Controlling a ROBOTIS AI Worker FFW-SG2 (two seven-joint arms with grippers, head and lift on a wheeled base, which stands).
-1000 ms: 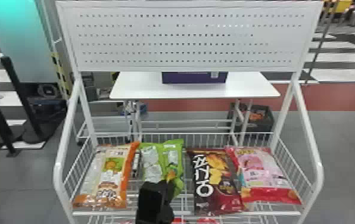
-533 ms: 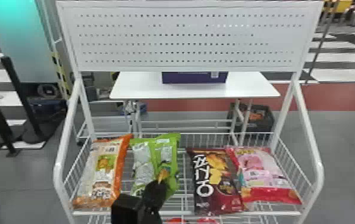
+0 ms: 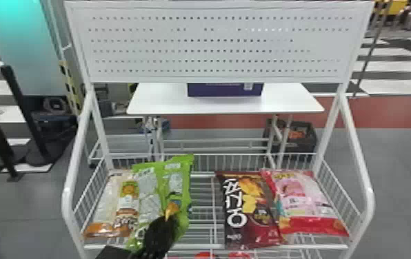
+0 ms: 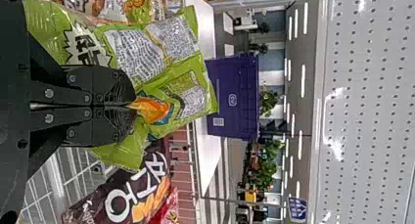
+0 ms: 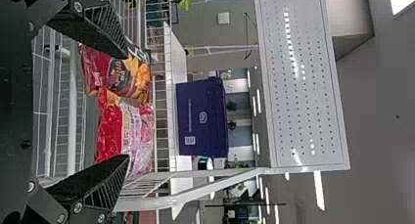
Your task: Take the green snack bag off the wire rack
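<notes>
The green snack bag (image 3: pixel 177 180) is raised at its back end and lies across the orange-and-white bag, at the left of the wire rack (image 3: pixel 211 246). At its front part is my left gripper (image 3: pixel 168 217). In the left wrist view, my left gripper (image 4: pixel 132 105) is shut on a pinched fold of the green snack bag (image 4: pixel 134 55), beside its orange picture, and the bag creases around the fingertips. The right wrist view has my right gripper (image 5: pixel 126 105) standing open, nothing between its fingers, with the rack's right-hand bags beyond.
An orange-and-white bag (image 3: pixel 106 203) lies at the rack's left side. Right of centre are a dark brown bag (image 3: pixel 249 210) and a pink-and-red bag (image 3: pixel 308 203). White side rails flank the basket, a perforated panel (image 3: pixel 215 44) rises above it, and a purple box (image 3: pixel 224 90) is behind.
My left gripper has moved left with the green bag in it. The bag's back end has risen, and it now covers part of the orange-and-white bag, which it was beside before.
</notes>
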